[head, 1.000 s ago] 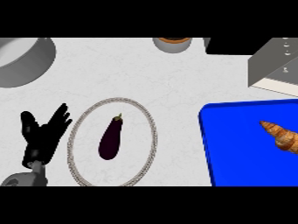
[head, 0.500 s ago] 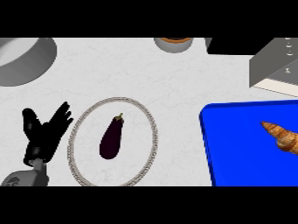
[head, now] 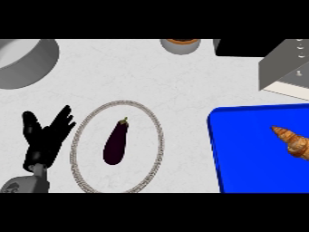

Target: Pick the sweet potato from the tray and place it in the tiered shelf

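On the blue tray at the right of your head view lies the sweet potato, a ridged orange-brown piece set slantwise near the tray's right side. It is well apart from your left hand, which shows at the lower left with fingers straight and spread, pointing up, grasping nothing. Between that hand and the tray sits a round plate with a beaded rim, and a dark purple eggplant lies lengthwise in its middle. The hand is just beside the plate's left rim, and you cannot tell whether it touches it. Your right hand does not show at all.

At the upper right you see the tiered shelf, a grey slanted panel cut off by the view's edge, so its tiers are hard to make out. A dark block beside it is cut off along the top. A small round container with an orange-brown rim shows only in part at the top centre, and a large grey pot is cropped at the upper left. The tray's lower edge is cut off too.

Everything stands on a pale, faintly marbled counter.
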Available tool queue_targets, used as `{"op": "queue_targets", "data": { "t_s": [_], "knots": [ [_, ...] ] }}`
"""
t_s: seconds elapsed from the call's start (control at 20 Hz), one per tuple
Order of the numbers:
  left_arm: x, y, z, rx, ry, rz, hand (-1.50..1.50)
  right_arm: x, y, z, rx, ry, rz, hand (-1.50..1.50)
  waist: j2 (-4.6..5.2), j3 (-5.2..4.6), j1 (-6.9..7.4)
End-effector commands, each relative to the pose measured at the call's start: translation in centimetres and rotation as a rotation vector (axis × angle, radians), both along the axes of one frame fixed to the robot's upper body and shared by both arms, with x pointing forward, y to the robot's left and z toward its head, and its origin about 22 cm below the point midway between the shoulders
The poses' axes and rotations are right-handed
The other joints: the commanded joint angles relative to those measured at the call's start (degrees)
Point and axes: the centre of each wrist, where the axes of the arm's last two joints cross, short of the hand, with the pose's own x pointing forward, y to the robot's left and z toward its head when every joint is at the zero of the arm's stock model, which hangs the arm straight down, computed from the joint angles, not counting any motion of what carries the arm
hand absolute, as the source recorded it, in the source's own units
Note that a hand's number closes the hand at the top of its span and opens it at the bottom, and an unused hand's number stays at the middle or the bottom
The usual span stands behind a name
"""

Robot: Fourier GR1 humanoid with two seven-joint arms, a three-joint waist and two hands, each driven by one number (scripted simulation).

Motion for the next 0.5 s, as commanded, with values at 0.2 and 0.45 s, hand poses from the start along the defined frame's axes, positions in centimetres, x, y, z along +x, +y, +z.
{"op": "queue_targets", "data": {
  "t_s": [0.2,0.45],
  "knots": [
    [-0.7,-0.1,-0.5,-0.011,0.009,-0.016,0.00,1.0,0.4,-0.4,-0.028,0.002,-0.005,1.50,0.09,-0.11,-0.03],
    [1.0,-1.1,0.0,-0.009,0.001,-0.006,0.00,0.6,-0.1,1.9,0.163,-0.053,-0.010,1.50,0.06,-0.11,-0.28]
  ]
}}
